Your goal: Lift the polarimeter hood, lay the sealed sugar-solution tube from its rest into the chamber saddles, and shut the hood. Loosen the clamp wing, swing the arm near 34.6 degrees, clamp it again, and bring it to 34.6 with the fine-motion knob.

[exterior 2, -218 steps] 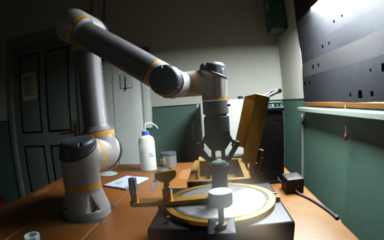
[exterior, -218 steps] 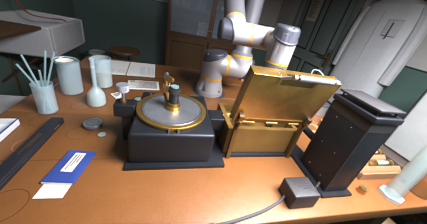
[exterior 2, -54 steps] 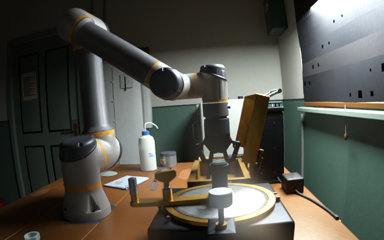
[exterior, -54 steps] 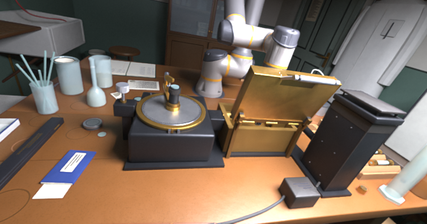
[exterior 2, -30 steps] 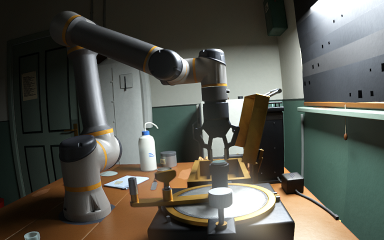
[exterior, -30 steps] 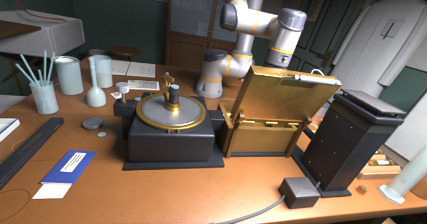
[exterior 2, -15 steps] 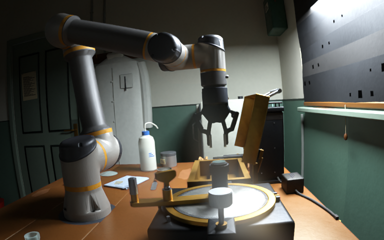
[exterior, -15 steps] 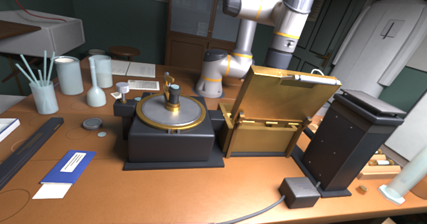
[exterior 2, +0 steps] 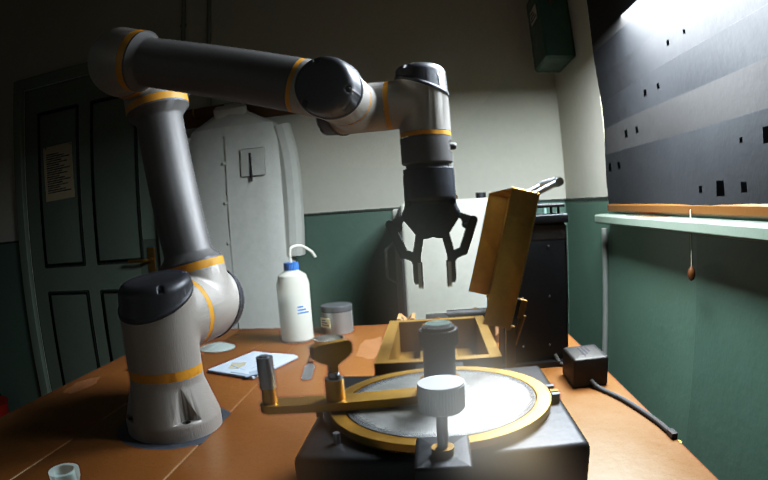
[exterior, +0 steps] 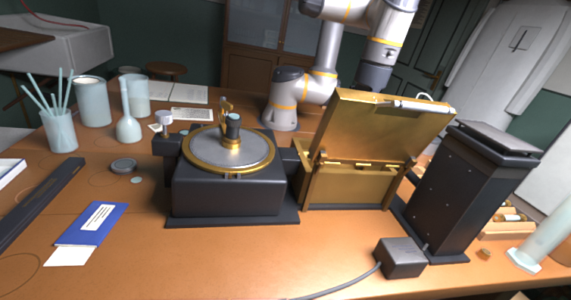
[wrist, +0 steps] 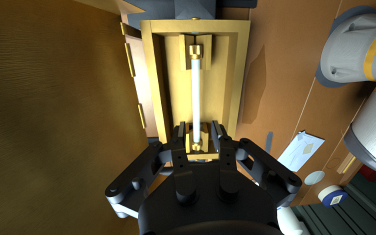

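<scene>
The raised brass hood (exterior: 379,126) hides my gripper from the side camera and hides the chamber floor there. From the wrist camera I see the sealed sugar-solution tube (wrist: 195,93), pale with brass caps, lying in the two saddles of the open brass chamber (wrist: 194,84). My gripper (exterior 2: 433,276) hangs above the chamber beside the tilted hood (exterior 2: 504,253), open and empty. The hood's grey handle (exterior: 423,106) sits at its top edge. To the left stands the dark polarimeter base with its graduated disc (exterior: 228,148), the brass arm (exterior 2: 329,404), clamp wing (exterior 2: 330,352) and fine-motion knob (exterior: 163,118).
The hood stands close beside my fingers. A dark lamp housing (exterior: 467,186) stands at the chamber's right end, with a small grey box and cable (exterior: 400,257) before it. Glassware (exterior: 92,100) clusters on the left, a wash bottle (exterior 2: 294,300) near my base.
</scene>
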Controlling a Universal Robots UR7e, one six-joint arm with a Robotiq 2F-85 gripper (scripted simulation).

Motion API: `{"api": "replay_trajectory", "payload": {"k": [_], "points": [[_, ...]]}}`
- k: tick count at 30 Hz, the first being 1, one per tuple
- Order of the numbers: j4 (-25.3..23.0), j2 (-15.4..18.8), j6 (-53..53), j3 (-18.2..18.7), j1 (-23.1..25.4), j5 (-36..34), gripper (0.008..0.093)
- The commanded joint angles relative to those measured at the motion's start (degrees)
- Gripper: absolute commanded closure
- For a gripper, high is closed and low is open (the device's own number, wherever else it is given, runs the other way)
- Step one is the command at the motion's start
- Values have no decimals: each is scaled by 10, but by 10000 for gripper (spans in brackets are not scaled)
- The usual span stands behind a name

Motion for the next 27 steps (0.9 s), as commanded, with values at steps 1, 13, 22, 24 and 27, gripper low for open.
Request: {"api": "replay_trajectory", "payload": {"k": [1,13,22,24,27], "points": [[0,0,0,0,0,0,584],[0,0,0,0,0,0,634],[0,0,0,0,0,0,634],[2,-1,0,-2,0,0,634],[18,-6,0,-14,0,0,634]]}}
